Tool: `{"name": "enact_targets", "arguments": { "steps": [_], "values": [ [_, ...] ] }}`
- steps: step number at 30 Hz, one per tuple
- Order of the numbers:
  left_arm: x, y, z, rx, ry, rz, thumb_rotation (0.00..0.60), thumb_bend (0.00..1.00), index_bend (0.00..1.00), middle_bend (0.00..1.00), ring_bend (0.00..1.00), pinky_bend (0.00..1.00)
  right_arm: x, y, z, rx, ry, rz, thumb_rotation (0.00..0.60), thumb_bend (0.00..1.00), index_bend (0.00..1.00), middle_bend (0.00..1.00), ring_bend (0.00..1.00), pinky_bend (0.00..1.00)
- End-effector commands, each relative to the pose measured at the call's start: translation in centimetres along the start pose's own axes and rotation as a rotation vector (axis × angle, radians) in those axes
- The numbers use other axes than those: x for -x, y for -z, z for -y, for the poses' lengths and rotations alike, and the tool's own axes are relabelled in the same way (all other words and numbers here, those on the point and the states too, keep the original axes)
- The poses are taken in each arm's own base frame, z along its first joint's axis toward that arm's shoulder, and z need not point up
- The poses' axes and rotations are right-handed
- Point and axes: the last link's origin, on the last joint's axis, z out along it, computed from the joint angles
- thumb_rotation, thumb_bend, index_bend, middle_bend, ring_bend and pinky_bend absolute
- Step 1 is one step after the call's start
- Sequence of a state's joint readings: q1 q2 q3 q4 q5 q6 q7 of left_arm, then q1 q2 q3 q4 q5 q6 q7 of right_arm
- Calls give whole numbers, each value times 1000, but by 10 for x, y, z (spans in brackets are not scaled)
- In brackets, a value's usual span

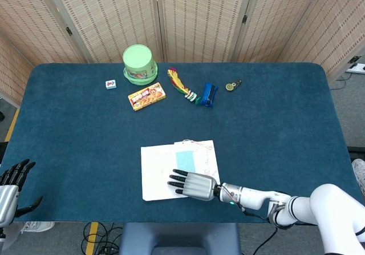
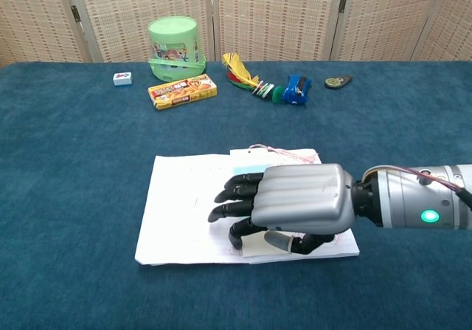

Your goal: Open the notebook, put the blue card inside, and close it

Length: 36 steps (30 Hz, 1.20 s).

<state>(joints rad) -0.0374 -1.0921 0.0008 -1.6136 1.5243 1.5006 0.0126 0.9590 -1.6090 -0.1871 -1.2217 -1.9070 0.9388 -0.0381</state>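
The notebook (image 1: pixel 157 172) (image 2: pixel 184 212) lies open and flat near the table's front edge, white pages up. The blue card (image 1: pixel 185 161) (image 2: pixel 251 169) rests on its right page, mostly covered by my hand in the chest view. My right hand (image 1: pixel 194 185) (image 2: pixel 295 201) lies palm down over the lower part of the notebook, fingers stretched toward the left page and the thumb tucked under near the front edge. I cannot see it gripping anything. My left hand (image 1: pixel 11 183) hangs off the table's front left corner, fingers apart and empty.
At the back stand a green canister (image 1: pixel 140 64), a snack box (image 1: pixel 147 96), a small white tile (image 1: pixel 110 84), a colourful shuttlecock (image 1: pixel 181 85), a blue object (image 1: pixel 209 94) and a small round trinket (image 1: pixel 232 85). Folding screens close off the far side.
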Motion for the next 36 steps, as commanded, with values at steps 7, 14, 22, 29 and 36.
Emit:
{"name": "enact_targets", "arguments": {
  "steps": [7, 14, 22, 29, 36],
  "values": [
    [1, -1, -1, 4, 2, 2, 600, 277, 122, 89, 110, 171, 2, 8, 1, 1, -4, 10, 600, 699, 324, 72, 0, 0],
    [0, -2, 0, 1, 0, -1, 600, 277, 122, 89, 110, 171, -2, 9, -1, 10, -6, -17, 600, 698, 324, 73, 0, 0],
    [-1, -6, -2, 17, -9, -10, 600, 277, 122, 89, 110, 171, -18, 13, -17, 83, -4, -75, 600, 665, 324, 72, 0, 0],
    [-3, -14, -7, 48, -16, -24, 600, 277, 122, 89, 110, 171, -20, 22, -43, 212, -18, -47, 600, 661, 285, 75, 0, 0],
    [-3, -14, -9, 54, -16, -26, 600, 277, 122, 89, 110, 171, -27, 3, -63, 283, -42, 6, 600, 742, 94, 144, 0, 0]
  ]
}}
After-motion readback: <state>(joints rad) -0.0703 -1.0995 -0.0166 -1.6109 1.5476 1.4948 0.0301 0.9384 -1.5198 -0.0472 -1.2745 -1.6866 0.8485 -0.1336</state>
